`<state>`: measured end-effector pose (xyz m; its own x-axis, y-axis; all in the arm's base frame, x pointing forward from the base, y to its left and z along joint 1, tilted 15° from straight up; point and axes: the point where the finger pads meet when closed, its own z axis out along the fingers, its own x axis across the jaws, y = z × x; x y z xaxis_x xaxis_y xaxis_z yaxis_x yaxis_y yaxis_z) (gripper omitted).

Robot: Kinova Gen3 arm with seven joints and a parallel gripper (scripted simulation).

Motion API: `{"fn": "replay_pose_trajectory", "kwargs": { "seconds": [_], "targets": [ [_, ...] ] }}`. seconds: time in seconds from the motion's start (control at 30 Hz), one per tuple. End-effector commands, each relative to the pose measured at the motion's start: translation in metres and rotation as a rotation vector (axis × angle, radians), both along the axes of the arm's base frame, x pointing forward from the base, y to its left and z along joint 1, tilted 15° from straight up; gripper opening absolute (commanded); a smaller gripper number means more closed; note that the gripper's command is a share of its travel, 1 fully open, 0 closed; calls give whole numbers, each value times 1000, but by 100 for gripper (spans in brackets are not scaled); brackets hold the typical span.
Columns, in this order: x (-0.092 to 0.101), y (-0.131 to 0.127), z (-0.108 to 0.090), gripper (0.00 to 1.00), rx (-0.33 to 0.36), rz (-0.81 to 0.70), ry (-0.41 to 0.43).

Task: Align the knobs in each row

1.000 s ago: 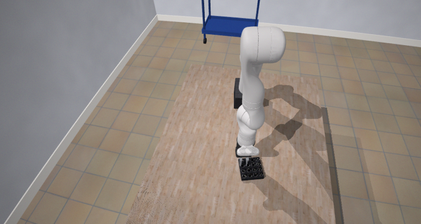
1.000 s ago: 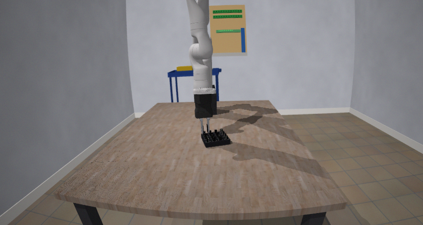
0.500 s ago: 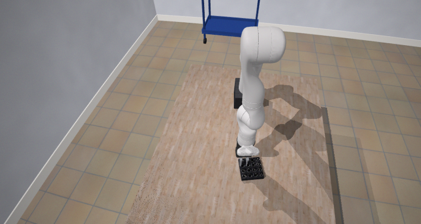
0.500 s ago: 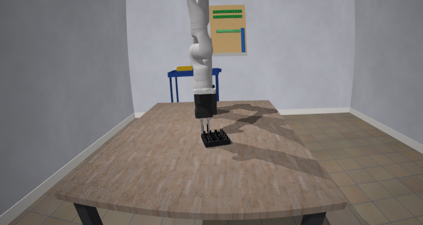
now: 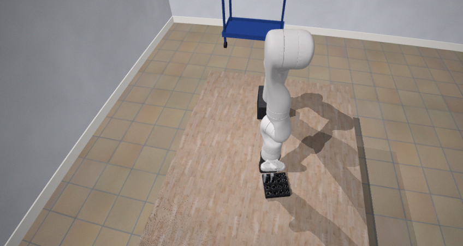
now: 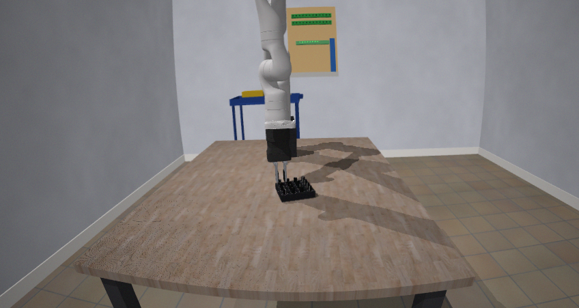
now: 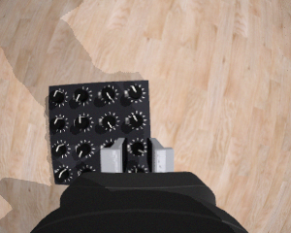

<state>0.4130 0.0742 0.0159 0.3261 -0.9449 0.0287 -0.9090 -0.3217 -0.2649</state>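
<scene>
Toward 5 o'clock of center in the top view, the knob box [image 5: 277, 197] [image 6: 298, 199] [image 7: 96, 109] sits on the surface [image 5: 220, 146] [image 6: 244, 231] [image 7: 223, 87]; released jaws stand parted at its 11 o'clock corner.

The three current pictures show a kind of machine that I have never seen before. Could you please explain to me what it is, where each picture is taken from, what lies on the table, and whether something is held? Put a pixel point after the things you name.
The machine is a white robot arm [image 5: 278, 101] [image 6: 276, 67] with a black two-finger gripper [image 6: 280, 179] [image 7: 137, 149] at its end. The top picture looks down from high up; the exterior one looks along the table [image 5: 207, 146] [image 6: 244, 231] from one end. The wrist picture looks past the gripper's fingers at what is below.

On the table lies a black knob box [image 5: 265, 195] [image 6: 298, 197] [image 7: 96, 109], with small knobs in rows, each carrying a white line. The fingers stand apart over its edge area, with a knob visible between them. Nothing appears gripped.
</scene>
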Motion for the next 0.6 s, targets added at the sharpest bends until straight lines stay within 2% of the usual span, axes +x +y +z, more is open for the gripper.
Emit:
{"fn": "replay_pose_trajectory", "kwargs": {
  "seconds": [0.0,0.57],
  "targets": [
    [3,0,0,46,0,-6,-4],
    [1,-2,-1,46,0,-6,-2]
  ]
}}
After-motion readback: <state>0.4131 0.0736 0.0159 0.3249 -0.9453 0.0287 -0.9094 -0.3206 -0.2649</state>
